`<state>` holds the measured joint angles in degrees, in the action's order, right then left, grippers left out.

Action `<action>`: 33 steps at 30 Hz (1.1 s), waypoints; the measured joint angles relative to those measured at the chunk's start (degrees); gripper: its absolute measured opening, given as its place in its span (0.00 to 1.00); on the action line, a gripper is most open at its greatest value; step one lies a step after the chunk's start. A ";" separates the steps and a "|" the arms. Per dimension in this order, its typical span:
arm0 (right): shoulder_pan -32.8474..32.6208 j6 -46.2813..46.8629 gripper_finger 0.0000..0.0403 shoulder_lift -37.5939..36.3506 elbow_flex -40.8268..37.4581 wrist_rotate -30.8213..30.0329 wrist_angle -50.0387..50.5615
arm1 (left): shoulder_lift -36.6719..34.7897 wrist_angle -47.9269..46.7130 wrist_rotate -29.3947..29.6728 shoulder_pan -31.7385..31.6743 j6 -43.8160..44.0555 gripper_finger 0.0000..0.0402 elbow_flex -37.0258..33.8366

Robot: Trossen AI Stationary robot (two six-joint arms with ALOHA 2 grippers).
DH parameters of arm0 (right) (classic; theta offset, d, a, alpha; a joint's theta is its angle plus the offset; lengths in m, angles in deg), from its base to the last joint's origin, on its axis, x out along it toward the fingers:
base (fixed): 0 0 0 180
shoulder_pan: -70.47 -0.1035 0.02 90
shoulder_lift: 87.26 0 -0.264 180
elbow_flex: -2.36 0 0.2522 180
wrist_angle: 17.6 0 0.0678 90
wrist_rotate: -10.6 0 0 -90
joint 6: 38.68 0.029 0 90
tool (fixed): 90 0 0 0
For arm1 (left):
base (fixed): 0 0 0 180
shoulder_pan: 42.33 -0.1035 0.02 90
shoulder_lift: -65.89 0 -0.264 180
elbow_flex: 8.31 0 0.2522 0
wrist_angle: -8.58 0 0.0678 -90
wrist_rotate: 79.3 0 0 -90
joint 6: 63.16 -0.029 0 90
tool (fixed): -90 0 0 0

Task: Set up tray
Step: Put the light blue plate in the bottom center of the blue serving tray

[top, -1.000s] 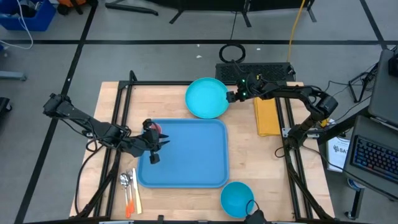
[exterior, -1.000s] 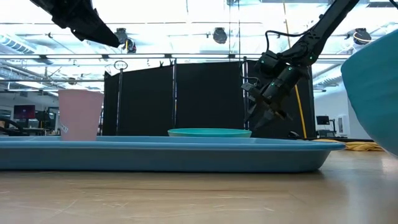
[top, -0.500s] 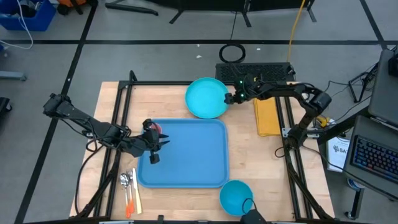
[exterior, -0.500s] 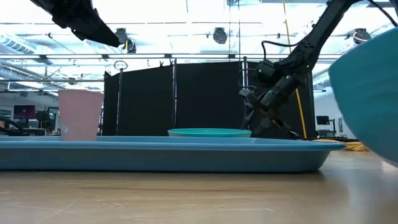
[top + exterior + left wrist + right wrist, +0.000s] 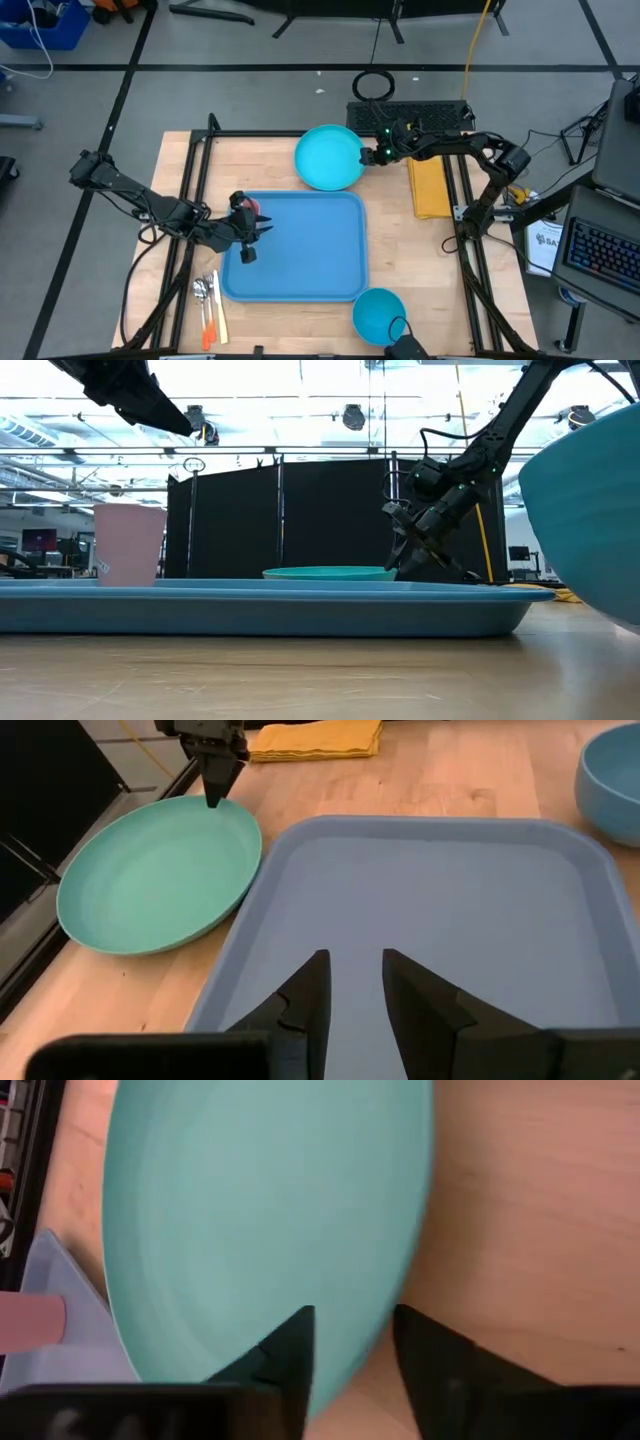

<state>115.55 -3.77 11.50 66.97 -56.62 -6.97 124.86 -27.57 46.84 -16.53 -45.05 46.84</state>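
Note:
The large blue tray [image 5: 300, 250] lies flat in the middle of the table. A round cyan plate [image 5: 326, 157] rests on the wood just beyond the tray's far edge. My right gripper [image 5: 368, 155] is at the plate's right rim, open, one finger over the plate's inside and one outside [image 5: 352, 1342]. My left gripper [image 5: 250, 238] hovers open over the tray's left part [image 5: 355, 988], touching nothing. A pink cup [image 5: 130, 545] stands at the tray's far left corner. My right gripper comes down on the plate from above, slanting in from the table's right. The plate's right rim [image 5: 378, 1342] runs between the two open fingers. The outer finger [image 5: 430, 1355] lies against that rim from outside. The plate stays flat on the table.
A small blue bowl [image 5: 378, 316] sits near the table's near edge, right of the tray. A folded yellow cloth [image 5: 430, 185] lies right of the plate. Cutlery [image 5: 208, 300] lies left of the tray's near corner. Black frame rails run along both table sides.
My right gripper has moved a little toward the table's left edge, and the cyan plate has slid the same way along the table, staying flat. In the low view the blue bowl also shows slightly farther left.

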 joint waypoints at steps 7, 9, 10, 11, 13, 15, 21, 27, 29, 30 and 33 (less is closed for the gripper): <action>0.55 -1.22 0.03 -0.02 0.00 1.13 -0.16 | 0.01 -0.02 0.00 0.00 0.02 0.24 0.00; 0.65 -1.39 0.02 -0.02 0.00 2.07 -0.08 | 0.01 -0.02 0.00 0.00 0.04 0.24 0.00; 0.63 -1.45 0.01 -0.02 0.00 2.64 -0.03 | 0.02 -0.02 0.00 0.00 0.04 0.24 0.00; 0.66 -1.29 0.01 -0.03 0.00 3.14 -0.09 | 0.00 -0.02 0.00 0.00 0.04 0.24 0.00; 1.05 -0.80 0.01 -0.53 0.00 3.81 0.05 | 0.01 -0.02 0.00 0.00 0.07 0.24 0.00; 1.13 -0.72 0.01 -1.14 0.00 4.14 -0.41 | 0.00 -0.02 0.00 0.00 0.08 0.24 0.00; 1.57 0.19 0.00 -5.95 -0.01 9.03 -0.39 | 0.01 -0.02 -0.02 0.00 0.11 0.24 0.00; 0.82 1.56 0.00 -12.19 0.02 10.79 5.32 | 0.01 -0.04 -0.02 0.00 0.11 0.24 0.00; -0.55 1.44 0.00 -13.85 0.02 10.71 7.59 | 0.00 -0.02 -0.01 0.00 0.11 0.24 0.00; -1.47 1.30 0.00 -14.47 0.22 10.30 9.19 | 0.01 -0.02 -0.02 0.00 0.11 0.24 0.00; -4.94 0.54 0.00 -15.42 1.07 9.40 14.94 | 0.02 -0.02 -0.02 0.00 0.11 0.24 0.00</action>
<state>110.61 -3.23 -3.93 68.04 -47.22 7.97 124.87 -27.59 46.82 -16.53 -44.94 46.84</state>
